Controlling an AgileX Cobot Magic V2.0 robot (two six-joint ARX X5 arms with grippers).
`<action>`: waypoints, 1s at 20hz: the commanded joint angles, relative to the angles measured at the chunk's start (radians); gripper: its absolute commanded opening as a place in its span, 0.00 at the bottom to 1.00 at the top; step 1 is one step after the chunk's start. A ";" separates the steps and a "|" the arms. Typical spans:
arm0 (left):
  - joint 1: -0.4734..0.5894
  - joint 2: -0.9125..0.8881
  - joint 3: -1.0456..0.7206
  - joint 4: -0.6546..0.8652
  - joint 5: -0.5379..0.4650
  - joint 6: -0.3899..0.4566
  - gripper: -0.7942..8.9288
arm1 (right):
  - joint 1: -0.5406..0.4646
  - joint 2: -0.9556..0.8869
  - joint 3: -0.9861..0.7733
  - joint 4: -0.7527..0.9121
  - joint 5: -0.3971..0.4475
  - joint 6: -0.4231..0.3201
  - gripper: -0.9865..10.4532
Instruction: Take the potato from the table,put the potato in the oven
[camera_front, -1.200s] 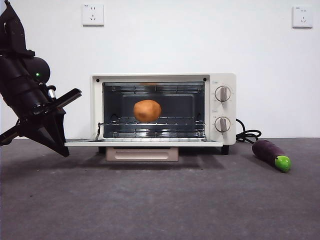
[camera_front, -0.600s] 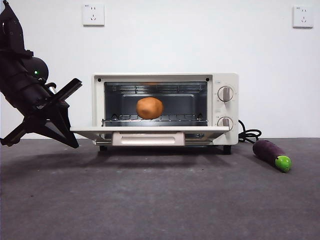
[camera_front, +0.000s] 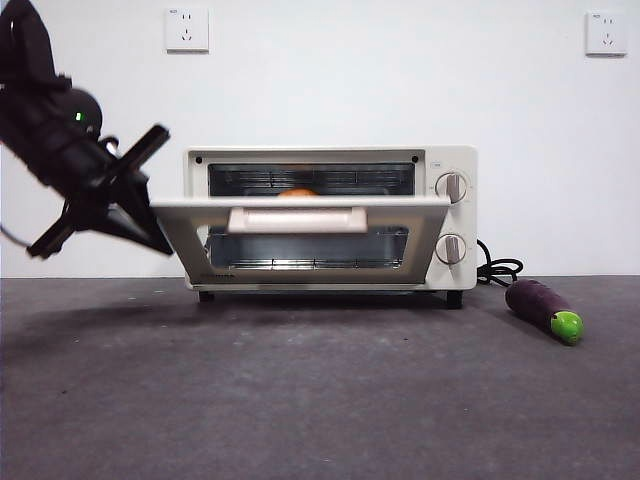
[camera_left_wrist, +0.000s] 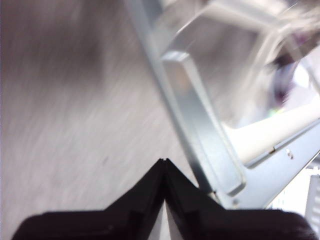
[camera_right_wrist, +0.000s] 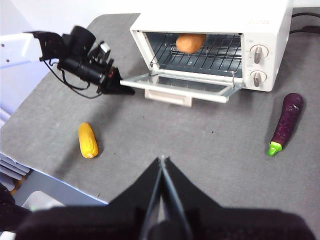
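Note:
The potato (camera_front: 298, 192) lies on the rack inside the oven (camera_front: 445, 215). From the front only a sliver of it shows above the door handle (camera_front: 297, 218); the right wrist view shows the potato (camera_right_wrist: 190, 42) whole. The oven door (camera_front: 300, 248) stands tilted, about half raised. My left gripper (camera_front: 166, 246) is shut, its tip against the outer face of the door's left corner. In the left wrist view that gripper (camera_left_wrist: 164, 161) sits beside the door's metal frame (camera_left_wrist: 200, 130). My right gripper (camera_right_wrist: 162, 159) is shut, holds nothing, and hangs high over the table (camera_right_wrist: 210, 145).
A purple eggplant (camera_front: 541, 305) with a green tip lies on the table right of the oven, near the black cord (camera_front: 497, 270). A yellow corn cob (camera_right_wrist: 88, 140) lies on the table to the oven's front left. A white wall stands behind the oven.
The oven door has swung up from flat to about half shut. My left gripper has risen with it at the door's left corner. The door now hides most of the potato.

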 joint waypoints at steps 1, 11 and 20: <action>-0.017 -0.009 0.051 0.017 0.045 -0.009 0.07 | 0.001 -0.002 -0.006 -0.021 0.001 0.008 0.09; -0.018 -0.009 0.173 0.085 0.041 -0.078 0.07 | 0.001 -0.002 -0.006 -0.021 0.029 0.008 0.09; -0.018 -0.010 0.180 0.140 0.047 -0.103 0.07 | 0.001 -0.001 -0.006 -0.021 0.115 -0.020 0.09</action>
